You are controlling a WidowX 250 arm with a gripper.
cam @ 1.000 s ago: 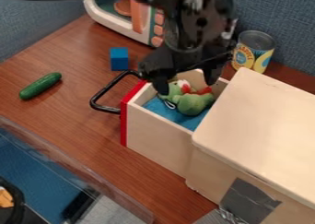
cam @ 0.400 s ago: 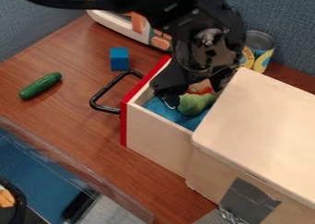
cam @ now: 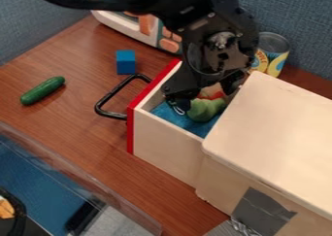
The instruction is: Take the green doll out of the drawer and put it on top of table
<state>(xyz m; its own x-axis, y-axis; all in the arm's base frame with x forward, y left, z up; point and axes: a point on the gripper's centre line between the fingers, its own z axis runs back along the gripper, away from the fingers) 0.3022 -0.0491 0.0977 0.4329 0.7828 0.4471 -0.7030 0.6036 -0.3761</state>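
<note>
From where I'm standing, the black arm reaches in over the top edge, and its gripper (cam: 206, 98) hangs down right over the open drawer (cam: 169, 143). Its fingers are spread, one toward the handle side and the other near the box lid (cam: 279, 128), with the green doll (cam: 204, 110) low between them; whether either one touches it, I can't tell. The doll is inside the drawer, on the blue lining (cam: 173, 116), its green body showing and a bit of orange-red above that, the rest tucked behind the gripper. The drawer has pale wooden sides and a red front (cam: 130, 133), and a black handle (cam: 114, 92) sticks out from it over the brown table (cam: 68, 121). There's a patch of grey tape (cam: 258, 207) on the side of the box. Off past the handle sits a blue block (cam: 125, 62), and well apart from the drawer a cucumber (cam: 42, 90) lies at a slant. Toward the back I see a toy oven (cam: 126, 30) with orange buttons, and a can (cam: 275, 50) standing upright behind the box, by the blue-grey wall (cam: 298, 16).
</note>
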